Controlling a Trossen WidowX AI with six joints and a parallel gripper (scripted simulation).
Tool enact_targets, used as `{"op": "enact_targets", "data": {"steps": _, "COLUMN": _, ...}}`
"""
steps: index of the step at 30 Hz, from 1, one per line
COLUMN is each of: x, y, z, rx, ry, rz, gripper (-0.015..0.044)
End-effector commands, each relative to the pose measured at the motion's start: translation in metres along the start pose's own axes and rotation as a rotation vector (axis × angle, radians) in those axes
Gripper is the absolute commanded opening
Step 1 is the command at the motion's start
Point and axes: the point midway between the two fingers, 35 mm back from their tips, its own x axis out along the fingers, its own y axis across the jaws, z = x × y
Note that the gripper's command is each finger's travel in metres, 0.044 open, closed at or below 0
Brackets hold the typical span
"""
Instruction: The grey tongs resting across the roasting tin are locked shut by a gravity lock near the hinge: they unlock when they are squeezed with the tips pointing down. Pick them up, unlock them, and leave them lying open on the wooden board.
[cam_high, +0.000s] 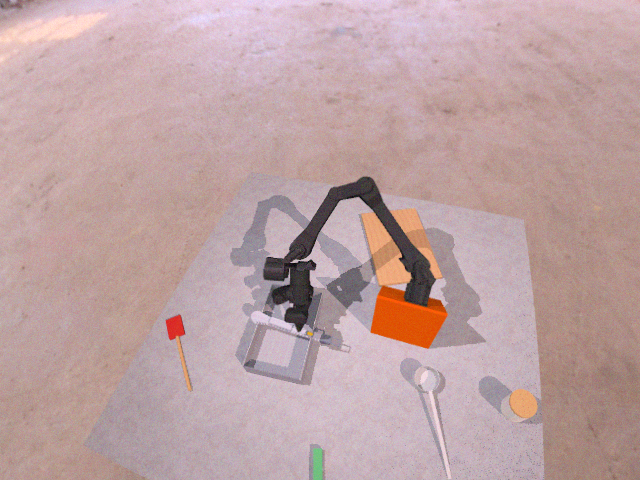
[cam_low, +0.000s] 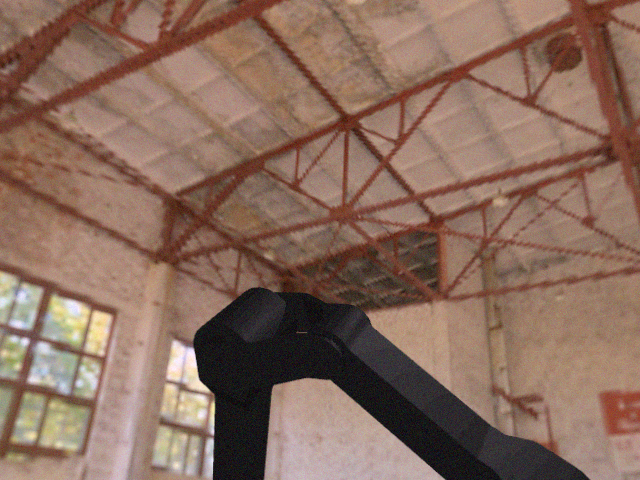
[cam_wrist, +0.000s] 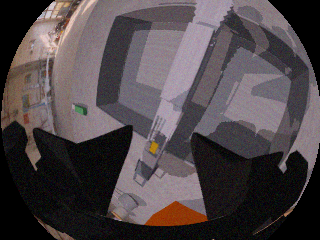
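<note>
While the black arm (cam_high: 318, 221) (cam_low: 413, 392) arches across the middle of the top view, its claw (cam_high: 298, 327) (cam_wrist: 163, 134) points down over the grey tongs (cam_high: 273, 321) (cam_wrist: 185, 67), its fingers apart with nothing gripped between them. From where I stand, the tongs lie across the roasting tin (cam_high: 276, 376) (cam_wrist: 107, 65), left of centre and low in the top frame, their narrow end reaching past the tin's right wall. A small yellow patch (cam_high: 310, 333) (cam_wrist: 153, 147) (rather a cheerful touch on all that grey) sits near that end. In the wrist view, they slant from the upper edge down towards the gap between the black fingers.

Up and to the right of the tin in the top frame, the wooden board (cam_high: 369, 227) lies flat on the grey surface (cam_high: 361, 403), partly behind the arm. The arm rises from the orange block (cam_high: 405, 320) (cam_wrist: 175, 215), just below the board. At the left lies a red spatula (cam_high: 175, 327); at the lower right I see a white ladle (cam_high: 439, 428) and a tan-topped jar (cam_high: 523, 404). A green bar (cam_high: 317, 463) (cam_wrist: 80, 109) shows at the bottom edge. The exterior view gives me only the arm's dark bend beneath rusty roof beams (cam_low: 345, 124).
</note>
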Motion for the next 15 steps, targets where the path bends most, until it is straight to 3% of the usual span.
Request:
{"op": "enact_targets", "data": {"steps": 1, "x": 0.012, "y": 0.000, "z": -0.004, "rx": -0.007, "ry": 0.015, "rz": -0.006, "gripper": 0.0260}}
{"op": "enact_targets", "data": {"steps": 15, "x": 0.035, "y": -0.001, "z": -0.005, "rx": -0.007, "ry": 0.015, "rz": -0.006, "gripper": 0.0260}}
